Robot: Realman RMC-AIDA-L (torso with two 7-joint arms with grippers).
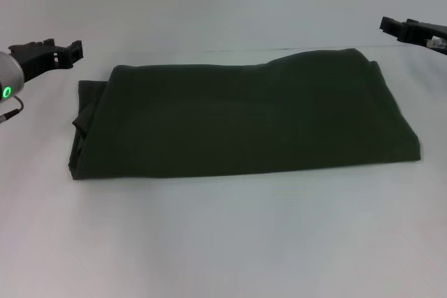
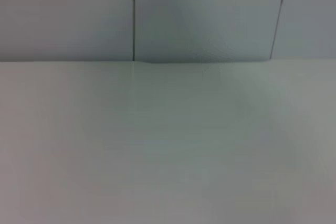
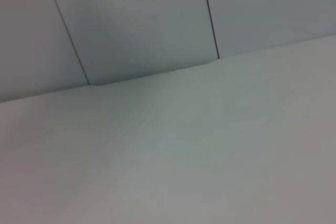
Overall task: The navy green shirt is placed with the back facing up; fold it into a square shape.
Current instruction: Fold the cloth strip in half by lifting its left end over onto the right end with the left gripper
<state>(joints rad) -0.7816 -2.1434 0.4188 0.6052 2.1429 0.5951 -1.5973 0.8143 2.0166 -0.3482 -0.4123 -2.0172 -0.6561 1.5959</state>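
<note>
white table [image 1: 223, 242] fills most of head view, plain surface, pale panelled wall [image 2: 68, 14] behind it with thin dark vertical seams; both wrist views show only bare tabletop meeting that wall, no cloth, no fingers in them

navy green shirt [image 1: 244, 116] lies flat mid-table, folded into a wide rectangle, clearly broader than deep, not square. top layer smooth, few soft wrinkles. right end is a rounded fold edge, layers stacked thick there. left end less neat: a lower layer sticks out past the top layer as a narrow strip, with a small crease/tuck at the left edge. front edge straight, a bit of shadow under it. back edge slightly wavy, rises toward the right. no label or neck opening visible

left gripper [image 1: 61, 52] at far left of head view, black, beside the shirt's back-left corner but apart from it, not touching cloth, holding nothing; cannot tell how wide it is. silver wrist body behind it with a green ring light

right gripper [image 1: 405, 29] at top-right edge, black, partly cut off, beyond the shirt's back-right corner, apart from it, nothing held; width cannot tell
</note>
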